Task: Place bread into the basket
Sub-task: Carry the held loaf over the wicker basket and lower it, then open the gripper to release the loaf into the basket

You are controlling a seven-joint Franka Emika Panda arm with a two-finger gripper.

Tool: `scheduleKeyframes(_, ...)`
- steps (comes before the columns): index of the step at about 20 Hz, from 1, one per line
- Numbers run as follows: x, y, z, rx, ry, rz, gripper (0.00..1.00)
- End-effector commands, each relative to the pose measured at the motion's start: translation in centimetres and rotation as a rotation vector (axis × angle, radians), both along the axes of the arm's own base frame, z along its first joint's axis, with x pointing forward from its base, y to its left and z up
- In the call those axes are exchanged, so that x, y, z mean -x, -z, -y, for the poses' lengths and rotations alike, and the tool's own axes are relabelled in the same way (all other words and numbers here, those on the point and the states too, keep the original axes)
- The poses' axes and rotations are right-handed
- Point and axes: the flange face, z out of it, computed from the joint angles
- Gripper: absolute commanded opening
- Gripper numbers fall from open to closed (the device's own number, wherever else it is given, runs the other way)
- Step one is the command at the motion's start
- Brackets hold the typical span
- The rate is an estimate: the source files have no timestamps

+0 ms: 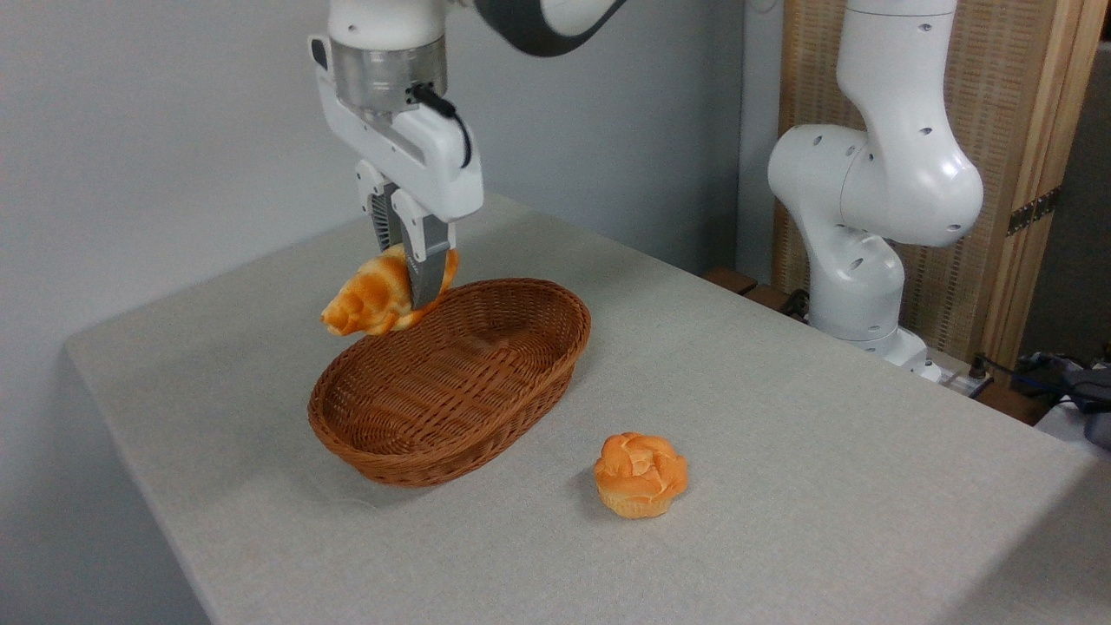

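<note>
**Bread held up over the basket**

On the grey table (825,486) sits one brown basket (451,382). One white arm goes off the top edge. Its gripper (406,252) is pinched tight on one bread (382,299), up in the air over the basket's back rim. A finger (425,260) hides part of it. One small bun (640,475) sits alone.
</note>
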Motion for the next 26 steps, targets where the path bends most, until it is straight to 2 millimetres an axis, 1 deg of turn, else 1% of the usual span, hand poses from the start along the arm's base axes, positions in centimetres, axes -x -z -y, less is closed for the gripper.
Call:
scheduleKeyframes(1, -1.0, 1.2, 1.0, 0.014, 0.012, -0.023, 0.62)
scheduleKeyframes(2, -1.1, 1.7, 0.9, 0.014, 0.01, -0.032, 0.92)
scheduleKeyframes(3, -1.4, 2.1, 0.8, 0.013, 0.009, -0.04, 1.0)
scheduleKeyframes(9, -1.4, 2.1, 0.5, -0.021, 0.016, -0.032, 1.0)
scheduleKeyframes(14, -1.5, 1.4, 0.4, -0.02, 0.015, -0.019, 1.0)
scheduleKeyframes(18, -1.8, -0.5, 0.0, -0.075, 0.024, 0.026, 1.0)
scheduleKeyframes(20, -1.8, -1.4, -0.7, -0.076, 0.015, 0.025, 1.0)
scheduleKeyframes(22, -1.7, -3.6, -2.3, -0.084, -0.002, 0.009, 1.0)
scheduleKeyframes(23, -1.6, -4.6, -3.8, -0.098, -0.021, 0.001, 1.0)
scheduleKeyframes(24, -1.5, -5.2, -4.7, -0.109, -0.032, -0.005, 1.0)
scheduleKeyframes(26, -0.9, -6.6, -5.5, -0.111, -0.048, 0.002, 1.0)
